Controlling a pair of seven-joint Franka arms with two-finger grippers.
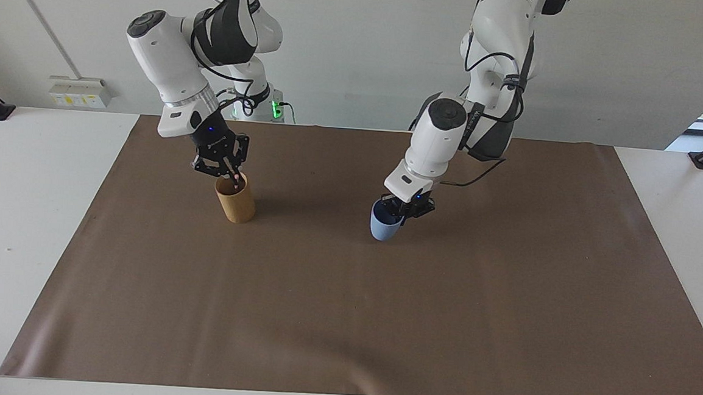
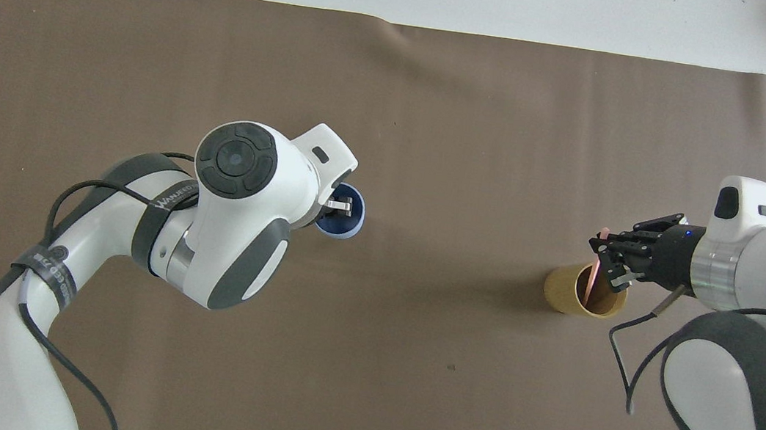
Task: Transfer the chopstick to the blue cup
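Observation:
The pale pink chopstick [image 1: 238,181] [image 2: 594,271] stands slanted in a tan-brown cup [image 1: 237,204] [image 2: 567,292] toward the right arm's end of the table. Its upper part is pinched in my right gripper [image 1: 232,177] [image 2: 605,256], which is shut on it just over the cup's mouth. My left gripper [image 1: 401,209] [image 2: 339,205] is shut on the rim of the light blue cup [image 1: 382,227] [image 2: 349,228]. It holds the cup nearly upright, mouth up, over the middle of the mat. Whether the cup's base touches the mat I cannot tell.
A brown mat [image 1: 344,319] [image 2: 442,104] covers most of the white table [image 1: 21,214]. The left arm's elbow [image 2: 233,225] hangs over the mat on the robots' side of the blue cup.

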